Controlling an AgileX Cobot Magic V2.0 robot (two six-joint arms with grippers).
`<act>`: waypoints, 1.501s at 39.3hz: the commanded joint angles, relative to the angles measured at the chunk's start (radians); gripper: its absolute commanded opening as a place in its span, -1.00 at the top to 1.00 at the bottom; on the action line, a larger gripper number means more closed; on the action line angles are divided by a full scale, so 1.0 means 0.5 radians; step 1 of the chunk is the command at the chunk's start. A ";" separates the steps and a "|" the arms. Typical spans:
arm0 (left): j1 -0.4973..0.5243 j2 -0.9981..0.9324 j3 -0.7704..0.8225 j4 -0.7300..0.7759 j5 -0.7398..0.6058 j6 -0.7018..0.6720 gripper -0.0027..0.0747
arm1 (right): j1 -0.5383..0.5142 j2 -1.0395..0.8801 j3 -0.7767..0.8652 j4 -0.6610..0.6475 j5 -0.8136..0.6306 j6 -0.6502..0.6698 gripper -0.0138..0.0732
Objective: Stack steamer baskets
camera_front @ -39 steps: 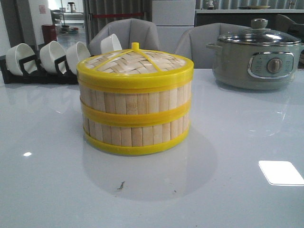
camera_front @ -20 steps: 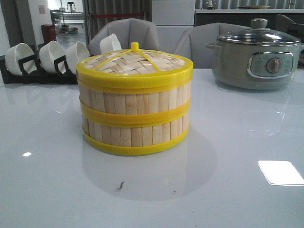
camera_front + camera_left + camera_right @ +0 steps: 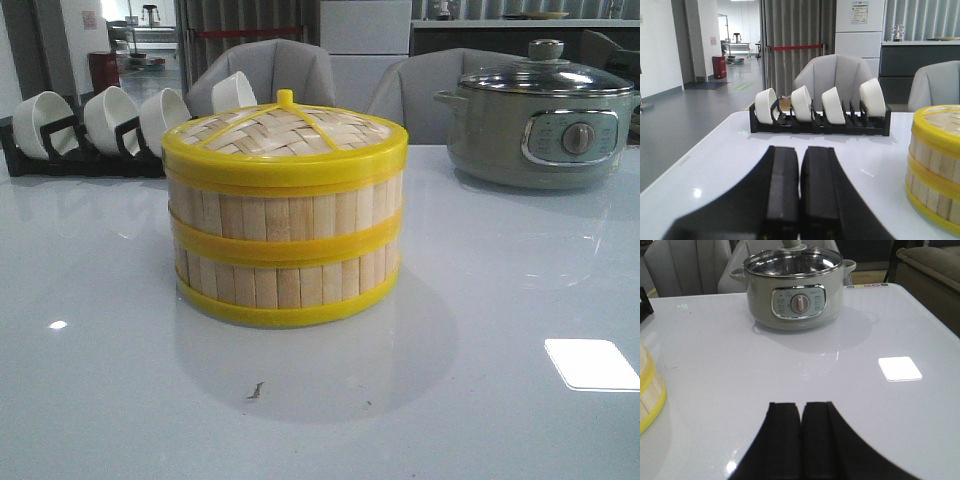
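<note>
Front view: the steamer baskets (image 3: pixel 285 255) stand stacked two high on the white counter (image 3: pixel 500 400), the woven lid (image 3: pixel 285 140) seated on top. Behind the stack to one side sits the bowl rack (image 3: pixel 80 150); the grey-green pot (image 3: pixel 540 125) sits behind to the other side, well apart.

Left wrist view: my left hand (image 3: pixel 799 192) is pressed together, empty, low over the counter beside the stack, the rack beyond it.

Right wrist view: my right hand (image 3: pixel 801 437) is pressed together too, holding nothing, apart from the stack's edge, the pot beyond.
</note>
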 commanded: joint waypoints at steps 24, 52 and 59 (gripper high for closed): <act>0.002 -0.027 0.000 0.129 -0.120 0.001 0.70 | -0.015 0.005 -0.061 -0.012 -0.165 -0.014 0.55; 0.002 -0.027 0.000 0.129 -0.120 0.001 0.70 | -0.015 0.005 -0.061 -0.012 -0.200 -0.014 0.55; 0.002 -0.027 0.000 0.129 -0.120 0.001 0.70 | -0.018 -0.138 -0.061 -0.012 -0.068 -0.014 0.55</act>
